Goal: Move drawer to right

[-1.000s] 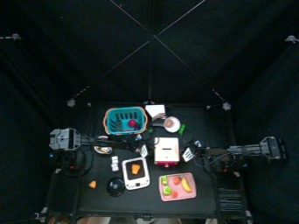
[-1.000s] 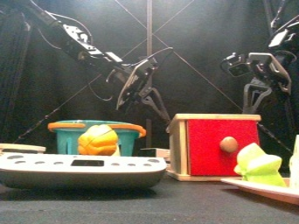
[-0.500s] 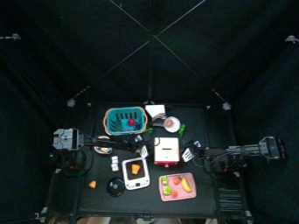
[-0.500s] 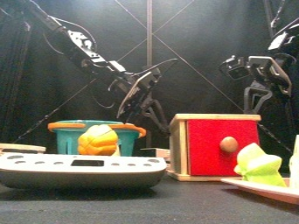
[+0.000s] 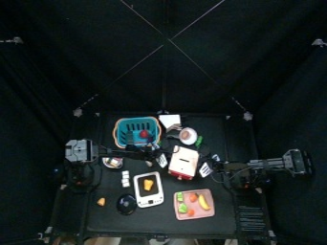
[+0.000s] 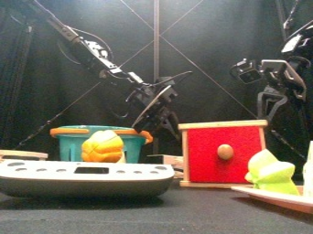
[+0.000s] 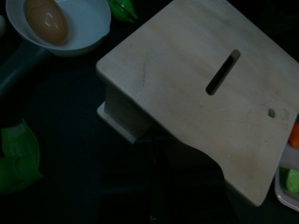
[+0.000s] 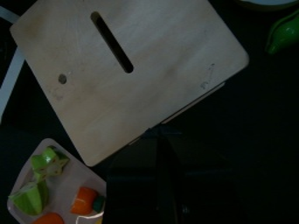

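The drawer point(image 5: 186, 164) stands in the table's middle, turned askew. In the front view its red face point(image 6: 225, 154) with a round knob looks tilted. Its pale wooden top with a slot fills the left wrist view point(image 7: 198, 96) and the right wrist view point(image 8: 128, 70). My left gripper point(image 6: 159, 105) hangs open at the drawer's upper left corner, and I cannot tell whether it touches. In the top view the left gripper point(image 5: 163, 153) is at the drawer's left side. My right gripper point(image 6: 266, 73) is open, above and behind the drawer's right side point(image 5: 220, 170).
A teal basket point(image 5: 134, 132) stands behind and left of the drawer. A white bowl point(image 5: 189, 135) is behind it. A white toy cooktop with an orange item and a pink plate point(image 5: 194, 203) of toy food lie in front.
My left arm has reached in to the drawer's left corner. The drawer has turned and now sits askew. The right arm has stayed in place.
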Action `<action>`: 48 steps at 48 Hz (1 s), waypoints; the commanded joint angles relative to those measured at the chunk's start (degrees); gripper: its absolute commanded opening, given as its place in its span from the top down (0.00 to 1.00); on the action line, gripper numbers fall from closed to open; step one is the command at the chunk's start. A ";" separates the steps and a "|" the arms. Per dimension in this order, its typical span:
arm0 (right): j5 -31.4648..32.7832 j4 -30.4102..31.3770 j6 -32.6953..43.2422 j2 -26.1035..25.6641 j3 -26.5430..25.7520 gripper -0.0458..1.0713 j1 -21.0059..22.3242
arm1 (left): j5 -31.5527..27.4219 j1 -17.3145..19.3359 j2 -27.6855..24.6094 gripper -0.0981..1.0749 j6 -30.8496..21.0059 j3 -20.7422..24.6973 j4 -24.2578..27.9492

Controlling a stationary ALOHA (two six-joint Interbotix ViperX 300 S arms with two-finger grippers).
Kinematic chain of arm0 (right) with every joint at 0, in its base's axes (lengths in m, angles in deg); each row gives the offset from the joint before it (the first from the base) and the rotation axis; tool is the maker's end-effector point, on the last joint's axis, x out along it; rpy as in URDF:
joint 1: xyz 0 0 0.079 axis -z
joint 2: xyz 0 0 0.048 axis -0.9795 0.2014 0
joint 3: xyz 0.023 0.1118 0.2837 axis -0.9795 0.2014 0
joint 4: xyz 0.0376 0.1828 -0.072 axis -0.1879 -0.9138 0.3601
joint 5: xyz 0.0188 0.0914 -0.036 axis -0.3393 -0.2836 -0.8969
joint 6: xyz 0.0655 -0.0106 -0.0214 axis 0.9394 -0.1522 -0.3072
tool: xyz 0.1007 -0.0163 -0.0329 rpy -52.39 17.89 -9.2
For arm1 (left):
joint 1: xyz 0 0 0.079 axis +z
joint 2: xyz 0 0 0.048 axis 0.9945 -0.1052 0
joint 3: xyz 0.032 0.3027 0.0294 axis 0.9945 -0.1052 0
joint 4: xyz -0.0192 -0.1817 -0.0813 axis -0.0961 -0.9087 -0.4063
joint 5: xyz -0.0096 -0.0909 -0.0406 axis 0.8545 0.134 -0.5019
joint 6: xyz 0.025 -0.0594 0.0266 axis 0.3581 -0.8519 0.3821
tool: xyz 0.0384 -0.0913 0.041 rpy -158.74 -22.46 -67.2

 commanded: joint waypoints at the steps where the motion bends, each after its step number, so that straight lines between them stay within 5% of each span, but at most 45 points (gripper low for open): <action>1: 1.05 0.18 -0.09 -1.76 -0.62 0.59 0.70 | -0.44 -0.35 3.78 0.54 0.09 -0.09 0.00; 24: 1.05 0.18 -0.18 -3.96 -1.14 0.59 0.18 | -0.79 -1.05 15.82 0.54 0.26 -9.40 1.58; 48: -0.88 3.43 -0.18 -3.87 -8.00 0.59 0.18 | 12.04 -1.93 34.01 0.54 0.53 -25.93 8.70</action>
